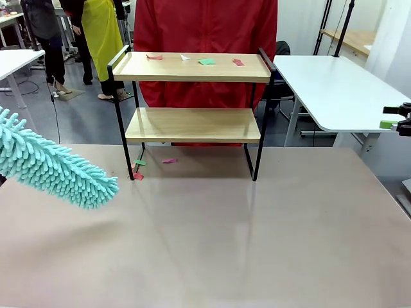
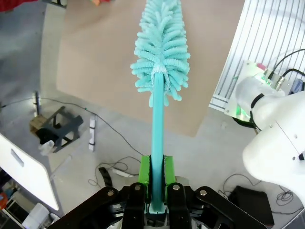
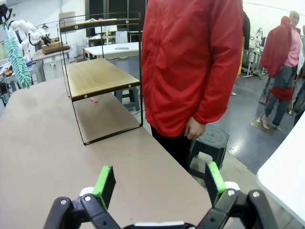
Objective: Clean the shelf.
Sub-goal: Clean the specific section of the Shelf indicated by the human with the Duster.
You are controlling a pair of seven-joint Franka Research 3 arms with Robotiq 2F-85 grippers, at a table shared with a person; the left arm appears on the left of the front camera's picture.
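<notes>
The small two-tier shelf (image 1: 192,125), two light wooden boards in a thin black metal frame, stands at the far middle of the wide beige table (image 1: 257,244), close to its far edge. A person in a red jacket (image 1: 205,25) stands just behind it. Four small paper scraps (image 1: 207,61) lie on the top board: a red one toward the left, then a white one, a green one, and another red one toward the right. More bits lie on the table by the shelf's left legs: a green scrap (image 1: 140,162), a pink scrap (image 1: 169,160) farther right under the lower board, and a red scrap (image 1: 137,176) just beside the near left leg. The left gripper (image 2: 157,174) is clamped on the handle of a fluffy turquoise chenille duster (image 1: 58,168), with the handle pinched between its green pads (image 2: 144,171). The duster's head hangs above the left part of the table, nearer than the shelf and well apart from it, its tip pointing right and slightly down. The right gripper (image 3: 159,183) is spread wide with nothing between its fingers, raised at the right side of the scene and well apart from the shelf. The person's hand (image 3: 193,130) hangs loosely curled at their side, behind the shelf.
</notes>
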